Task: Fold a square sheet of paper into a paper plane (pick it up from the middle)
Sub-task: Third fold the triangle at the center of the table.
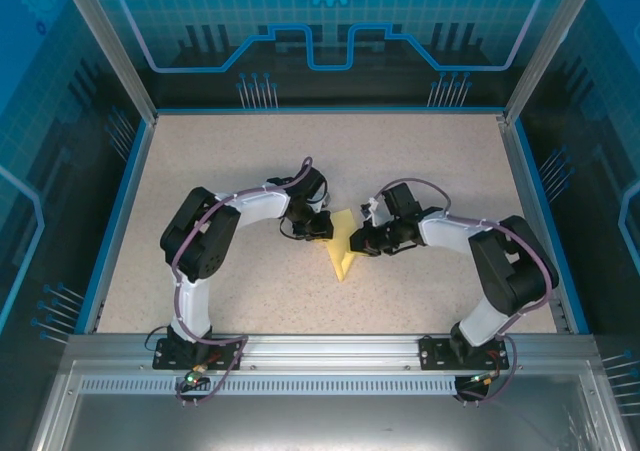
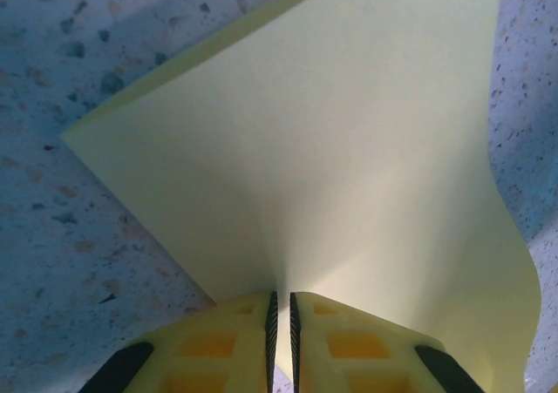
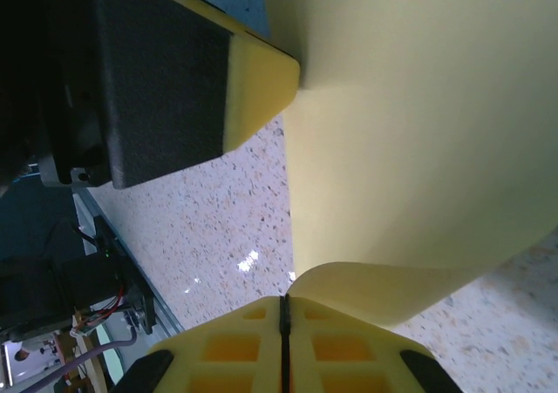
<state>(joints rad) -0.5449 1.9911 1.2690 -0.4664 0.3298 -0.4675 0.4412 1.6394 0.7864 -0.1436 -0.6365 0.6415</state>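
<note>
The yellow sheet of paper [image 1: 345, 258] is folded into a pointed wedge, its tip aimed at the near edge, and it is held up between both grippers at mid-table. My left gripper [image 1: 322, 227] is on its left side. In the left wrist view the paper [image 2: 349, 149] fans out from the nearly closed left gripper [image 2: 281, 301], pinched there. My right gripper [image 1: 358, 239] is on the paper's right side. In the right wrist view the right gripper [image 3: 283, 301] is shut, with a curled edge of the paper [image 3: 418, 132] coming out of its tip. One of the left gripper's fingers [image 3: 257, 75] touches the sheet's left edge.
The speckled beige table [image 1: 250, 161] has a blue raised rim [image 1: 115, 211] on three sides. An aluminium rail [image 1: 320, 356] with both arm bases runs along the near edge. Slanted frame posts [image 1: 110, 41] stand at the back corners.
</note>
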